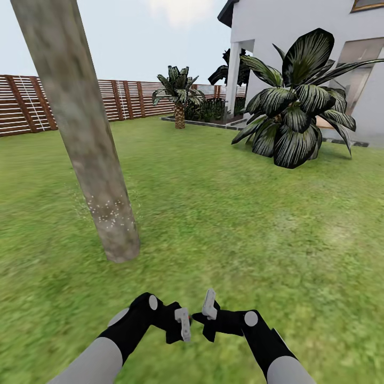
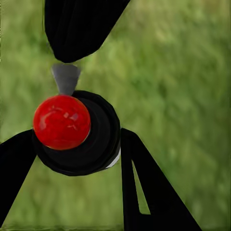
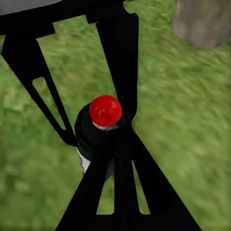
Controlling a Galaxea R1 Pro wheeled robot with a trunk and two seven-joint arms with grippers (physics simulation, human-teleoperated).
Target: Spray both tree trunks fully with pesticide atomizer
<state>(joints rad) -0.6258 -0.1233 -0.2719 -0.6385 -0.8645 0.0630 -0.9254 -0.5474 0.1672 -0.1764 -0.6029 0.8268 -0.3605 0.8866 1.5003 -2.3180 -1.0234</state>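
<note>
A thick, mottled beige-grey tree trunk leans up out of the grass at the left, and its base also shows in the right wrist view. Fine white pesticide specks dot its lower part. The atomizer, a black bottle with a round red top, sits between the spread fingers of my left gripper, which is shut on it. My right gripper is right beside it, fingers closed together against the bottle. The second tree is out of view.
Green lawn stretches ahead and to the right. A broad-leaved striped plant stands by the white house at the right. A small palm and the brown slatted fence lie at the back.
</note>
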